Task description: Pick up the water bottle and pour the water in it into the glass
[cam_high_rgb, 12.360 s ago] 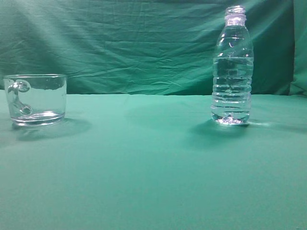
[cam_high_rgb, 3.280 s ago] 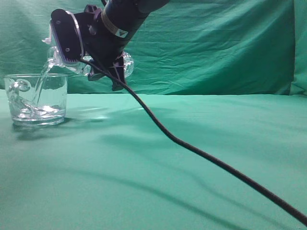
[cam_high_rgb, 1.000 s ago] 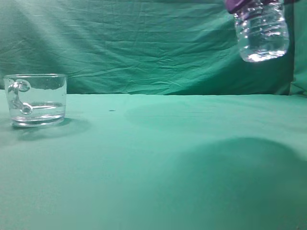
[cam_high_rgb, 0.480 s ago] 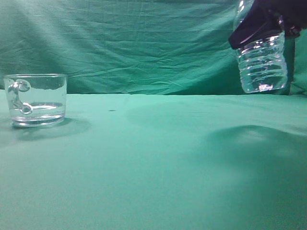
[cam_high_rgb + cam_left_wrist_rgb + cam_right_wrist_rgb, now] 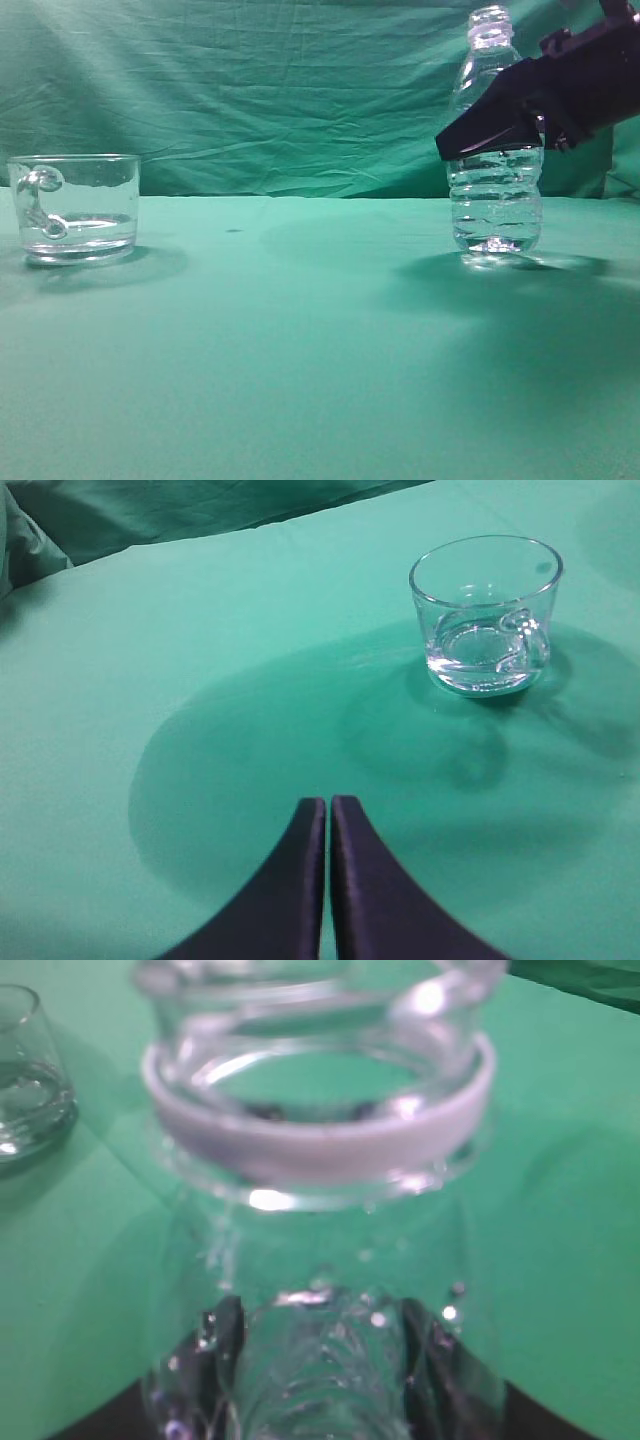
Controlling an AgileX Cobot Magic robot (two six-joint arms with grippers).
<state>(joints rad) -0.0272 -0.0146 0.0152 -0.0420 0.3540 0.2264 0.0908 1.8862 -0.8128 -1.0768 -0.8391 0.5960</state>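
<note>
The water bottle [image 5: 494, 200] stands upright on the green table at the right, uncapped, with a little water at its bottom. My right gripper [image 5: 500, 135] is shut on the bottle's middle; its dark fingers flank the body in the right wrist view [image 5: 320, 1360], where the open neck [image 5: 318, 1110] fills the frame. The glass [image 5: 75, 207] stands at the far left with water [image 5: 85, 222] low in it, handle to the left. It also shows in the left wrist view [image 5: 487, 615] and the right wrist view [image 5: 25, 1080]. My left gripper [image 5: 328, 805] is shut and empty, well short of the glass.
A green cloth covers the table [image 5: 300, 340] and hangs as a backdrop [image 5: 280, 90]. A small dark speck [image 5: 232, 231] lies on the cloth between glass and bottle.
The bottle has come down from the upper right and now rests on the table, still held. The glass has not moved.
</note>
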